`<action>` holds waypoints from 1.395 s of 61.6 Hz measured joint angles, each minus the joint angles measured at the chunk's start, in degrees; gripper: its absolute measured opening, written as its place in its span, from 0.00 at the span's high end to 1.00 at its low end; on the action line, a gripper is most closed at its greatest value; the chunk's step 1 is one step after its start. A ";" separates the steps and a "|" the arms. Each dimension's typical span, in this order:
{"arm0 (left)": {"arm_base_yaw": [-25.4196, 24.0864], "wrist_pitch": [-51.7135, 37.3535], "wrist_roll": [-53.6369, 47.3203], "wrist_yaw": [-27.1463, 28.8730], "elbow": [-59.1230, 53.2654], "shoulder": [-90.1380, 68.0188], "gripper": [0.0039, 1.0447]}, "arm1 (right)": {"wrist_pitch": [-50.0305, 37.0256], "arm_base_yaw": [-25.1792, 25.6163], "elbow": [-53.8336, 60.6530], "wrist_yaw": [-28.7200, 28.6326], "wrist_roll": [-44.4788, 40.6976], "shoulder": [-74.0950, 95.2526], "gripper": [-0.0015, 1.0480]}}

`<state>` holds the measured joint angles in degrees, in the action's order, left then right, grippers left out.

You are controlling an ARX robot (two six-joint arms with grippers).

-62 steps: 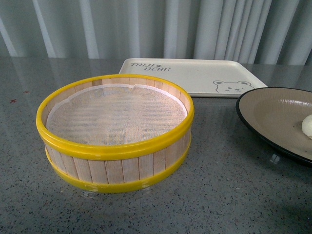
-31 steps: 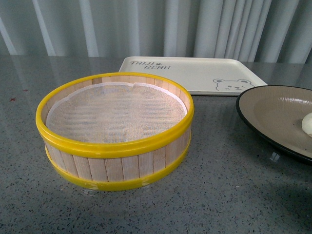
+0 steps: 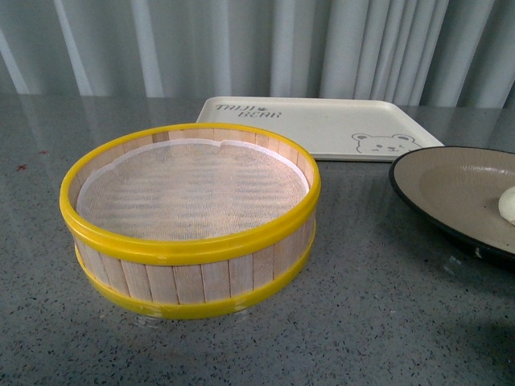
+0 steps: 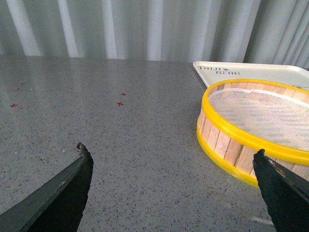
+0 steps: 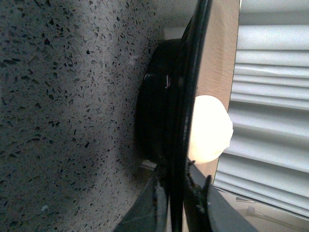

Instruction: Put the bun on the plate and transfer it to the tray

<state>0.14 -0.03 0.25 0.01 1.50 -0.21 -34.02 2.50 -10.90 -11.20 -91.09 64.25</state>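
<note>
Right tool [image 5: 175, 191] closed on the plate [image 5: 190, 72], one finger on each side of the black rim, seen edge-on from the right wrist. Bun [image 5: 208, 128] inside the plate on the tan surface, close to the gripped stretch of rim, apart from the fingers. Black foot of the plate just above or on the speckled grey tabletop [image 5: 63, 96]; impossible to tell which.

Left tool [image 4: 171, 151] wide open, dark fingers spread over bare tabletop, one of them near the basket [image 4: 251, 130].

From the front: plate at the right edge, partly cut off, bun only a white sliver at the border. Tray [image 3: 322, 129] flat on the tabletop behind both plate and basket, bear face at its near right corner, lettering at its far left. Plate in front of that right corner, off the tray. Basket left of the plate and apart from it, white cloth liner inside, yellow hoops at top and bottom. Pale pleated curtain [image 3: 241, 44] behind everything.
</note>
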 joint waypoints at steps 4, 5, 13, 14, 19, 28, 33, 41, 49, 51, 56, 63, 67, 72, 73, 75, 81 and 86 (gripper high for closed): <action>0.00 0.00 0.00 0.00 0.00 0.00 0.06 | -1.33 0.42 0.76 0.76 0.00 -0.50 0.98; 0.00 0.00 0.00 0.00 0.00 0.00 0.06 | -1.55 0.46 0.90 0.85 0.00 -0.57 0.98; 0.00 0.00 0.00 0.00 0.00 0.00 0.06 | -4.00 1.79 1.29 1.40 -0.04 -2.38 0.98; 0.00 0.00 0.00 0.00 0.00 0.00 0.06 | -4.09 1.92 1.29 1.29 -0.07 -2.64 0.98; 0.00 0.00 0.00 0.00 0.00 0.00 0.06 | -2.91 2.49 0.66 0.22 0.02 -5.22 0.98; 0.00 0.00 0.00 0.00 0.00 0.00 0.06 | 4.55 2.99 -4.33 -4.17 -0.15 -7.13 0.98; 0.00 0.00 0.00 0.00 0.00 0.00 0.06 | 8.26 3.23 -8.76 -7.13 -0.90 -5.55 0.98; 0.00 0.00 -0.02 0.00 0.00 0.00 0.06 | 12.39 3.56 -16.96 -11.06 -3.61 -0.11 0.98; 0.00 0.00 0.00 0.00 0.00 0.00 0.06 | 15.93 3.06 -26.16 -13.88 -7.48 8.28 0.98; 0.00 0.00 0.00 0.00 0.00 0.00 0.06 | 16.83 2.75 -28.28 -14.27 -8.41 10.36 0.98; 0.00 0.00 0.00 0.00 0.00 0.00 0.06 | 18.03 1.79 -33.00 -14.95 -10.01 15.26 0.98; 0.00 0.00 -0.02 0.00 0.00 0.00 0.06 | 18.21 -0.07 -40.28 -16.13 -12.28 22.82 0.98; 0.00 0.00 0.00 0.00 0.00 0.00 0.06 | 18.12 -1.14 -44.37 -16.28 -13.03 26.73 0.98; 0.00 0.00 0.00 0.00 0.00 0.00 0.06 | 17.88 -2.27 -48.94 -16.04 -13.31 31.08 0.98; 0.00 0.00 0.00 0.00 0.00 0.00 0.06 | 17.88 -2.54 -50.18 -15.98 -13.38 32.22 0.98; 0.00 0.00 0.00 0.00 0.00 0.00 0.06 | 18.08 -2.91 -52.00 -15.93 -13.70 33.97 0.98; 0.00 0.00 0.00 0.00 0.00 0.00 0.06 | 19.74 -3.58 -56.33 -15.82 -14.64 38.07 0.98; 0.00 0.00 0.00 0.00 0.00 0.00 0.06 | 22.21 -4.00 -59.74 -15.67 -16.02 41.38 0.98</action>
<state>0.14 -0.03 0.25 0.01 1.50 -0.21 -11.81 -1.50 -70.63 -26.87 -107.11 105.62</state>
